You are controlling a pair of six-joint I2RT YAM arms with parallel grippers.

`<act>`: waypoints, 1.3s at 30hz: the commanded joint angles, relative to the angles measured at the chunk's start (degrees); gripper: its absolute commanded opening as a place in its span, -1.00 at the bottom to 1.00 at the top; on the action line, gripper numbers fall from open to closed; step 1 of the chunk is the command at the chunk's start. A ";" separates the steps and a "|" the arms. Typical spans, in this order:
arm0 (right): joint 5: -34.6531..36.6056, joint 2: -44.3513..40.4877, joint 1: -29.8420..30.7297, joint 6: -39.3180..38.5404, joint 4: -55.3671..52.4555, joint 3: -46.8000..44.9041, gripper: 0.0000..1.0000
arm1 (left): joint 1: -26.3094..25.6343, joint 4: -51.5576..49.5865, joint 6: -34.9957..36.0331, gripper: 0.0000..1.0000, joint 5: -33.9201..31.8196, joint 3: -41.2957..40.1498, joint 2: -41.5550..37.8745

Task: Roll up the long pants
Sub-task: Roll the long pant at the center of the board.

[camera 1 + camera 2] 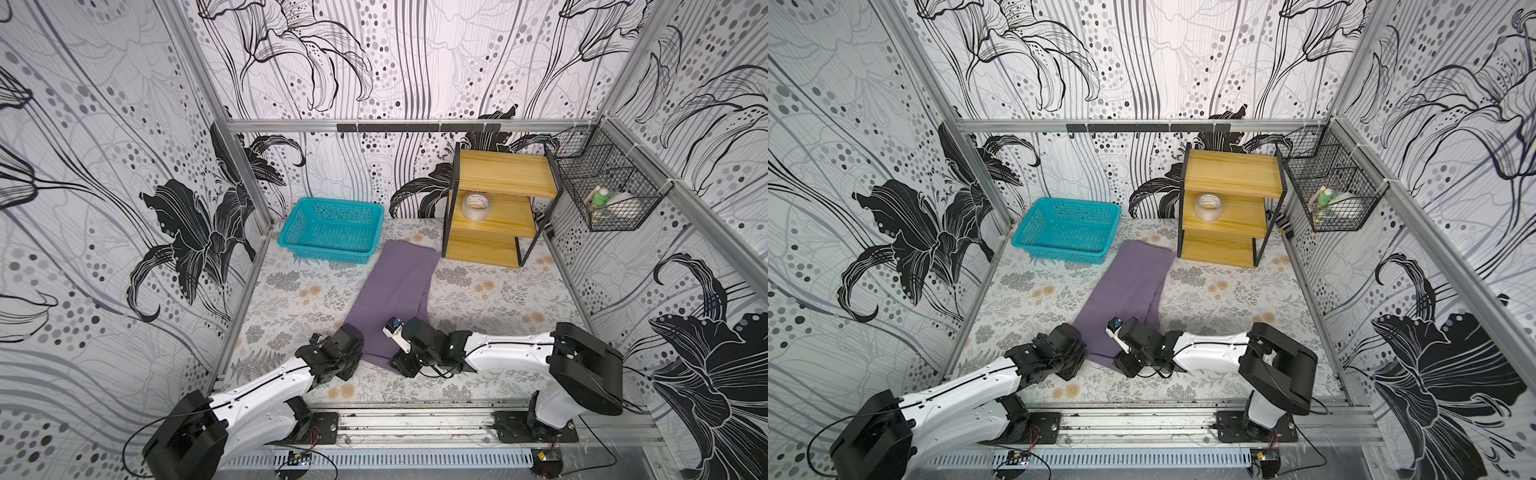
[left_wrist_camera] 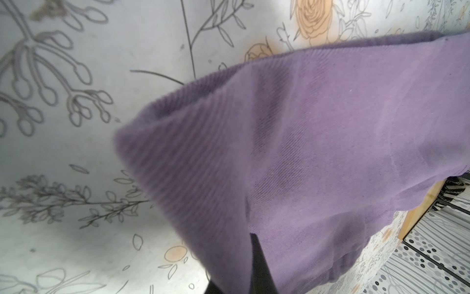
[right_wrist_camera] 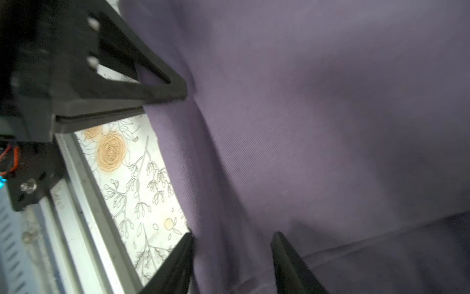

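Item one: one pair of long pants (image 1: pixel 395 291), folded into a single strip and lying mid-surface (image 1: pixel 291 299). The long axis runs 6 to 12 o'clock, leaning toward 1. The far end points between one teal basket (image 1: pixel 291 232) at 11 and one wooden shelf (image 1: pixel 498 174) at 1, which carries one tape roll (image 1: pixel 476 205). Two pincers work the 6 o'clock end. The left pincer (image 2: pixel 255 264) is clamped on the ribbed edge; the right pincer (image 3: pixel 232 236) has its fingers apart, with fabric between them.

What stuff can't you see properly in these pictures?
Near end of the pants: in both top views, the left arm and right arm cover it.
Left gripper: its own wrist hides it in both top views; pants mostly cover it in the left wrist view.
What's inside the wire basket: too small behind its mesh in both top views.
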 commanded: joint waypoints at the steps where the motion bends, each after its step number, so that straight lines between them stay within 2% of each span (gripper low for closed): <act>1: 15.99 -2.85 6.41 -10.97 4.29 -1.20 0.19 | 0.52 0.94 0.47 -1.00 -0.53 1.29 0.69; 3: 21.04 -1.02 10.81 -18.81 9.94 -3.07 0.21 | 0.51 0.82 0.39 -1.00 -0.28 1.27 1.13; 6: 26.45 3.15 13.75 -24.28 14.03 -2.77 0.22 | 0.52 0.98 -0.14 -1.00 0.38 0.83 1.58; 11: 29.88 8.72 16.17 -26.65 18.14 -2.79 0.17 | 0.51 0.31 -0.91 -1.00 0.28 0.30 0.28; 14: 32.07 12.20 17.19 -26.01 18.18 -2.23 0.06 | 0.48 0.11 -1.36 -1.00 0.09 -0.07 -0.64; 16: 32.84 13.98 17.30 -24.40 17.16 -1.76 -0.07 | 0.52 0.02 -1.46 -1.00 0.15 -0.16 -0.99; 18: 33.47 14.79 17.30 -21.61 15.60 -1.09 -0.46 | 0.50 -0.51 -1.02 -0.98 0.17 0.08 -1.43; 19: 33.07 14.82 17.30 -20.30 14.61 -0.65 -0.61 | 0.51 -1.04 -0.77 -0.87 0.03 0.26 -1.79; 22: 27.20 14.05 15.97 -15.55 10.03 1.44 -0.89 | 0.53 -3.23 -0.04 -0.22 -1.55 0.50 -4.41; 25: 15.34 12.46 12.39 -11.74 6.36 2.80 -0.96 | 0.61 -5.18 1.43 0.60 -3.94 0.54 -8.81; 27: 7.47 10.88 9.51 -9.89 5.30 2.83 -0.97 | 0.60 -6.33 3.52 0.87 -5.03 0.78 -11.81; 33: -16.67 10.53 -2.35 -0.77 4.92 3.27 -1.00 | 0.52 -5.57 9.69 0.97 -4.02 1.06 -17.49; 39: -29.18 11.93 -8.28 8.95 10.63 3.53 -1.00 | -0.88 -3.44 12.43 0.94 -0.42 1.07 -18.83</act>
